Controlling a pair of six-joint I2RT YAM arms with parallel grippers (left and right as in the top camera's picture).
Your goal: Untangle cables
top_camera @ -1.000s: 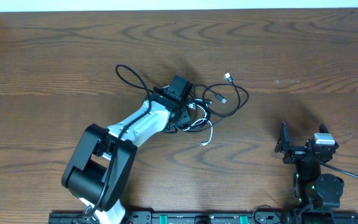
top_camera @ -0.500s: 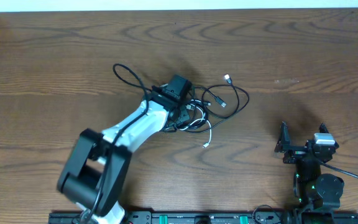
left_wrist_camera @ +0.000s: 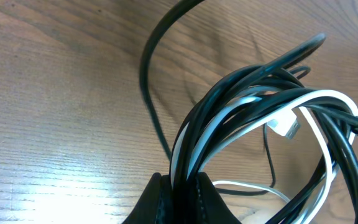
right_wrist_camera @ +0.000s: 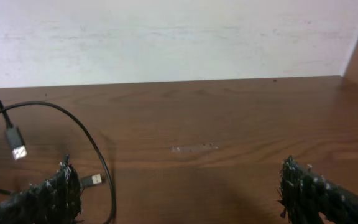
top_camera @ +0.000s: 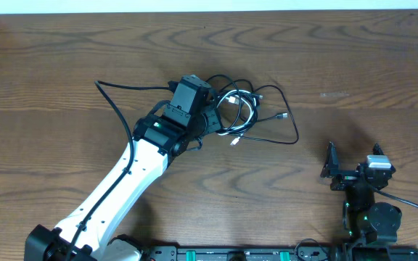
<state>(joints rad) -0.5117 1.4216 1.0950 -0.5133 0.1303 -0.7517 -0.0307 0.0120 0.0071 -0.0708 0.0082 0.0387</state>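
A tangle of black cables and one white cable (top_camera: 239, 114) hangs from my left gripper above the wooden table a little right of centre. My left gripper (top_camera: 210, 119) is shut on the bundle. In the left wrist view its jaws (left_wrist_camera: 180, 186) pinch several black strands and the white cable (left_wrist_camera: 253, 118). The arm's own black wire (top_camera: 115, 94) trails out to the left of the arm, a black cable loops right to a plug (top_camera: 285, 115). My right gripper (top_camera: 353, 170) is open and empty at the lower right, apart from the cables. Its view shows black cable ends with plugs (right_wrist_camera: 16, 149) at the left.
The table's far edge meets a white wall (right_wrist_camera: 166, 37) at the top. A rail (top_camera: 216, 254) runs along the near edge between the arm bases. A pale scuff (top_camera: 334, 93) marks the wood at the right.
My left arm has stretched out and lifted the bundle up and slightly to the right. The cable loops have shifted and the left arm's own wire has moved with it. The right arm has not moved.
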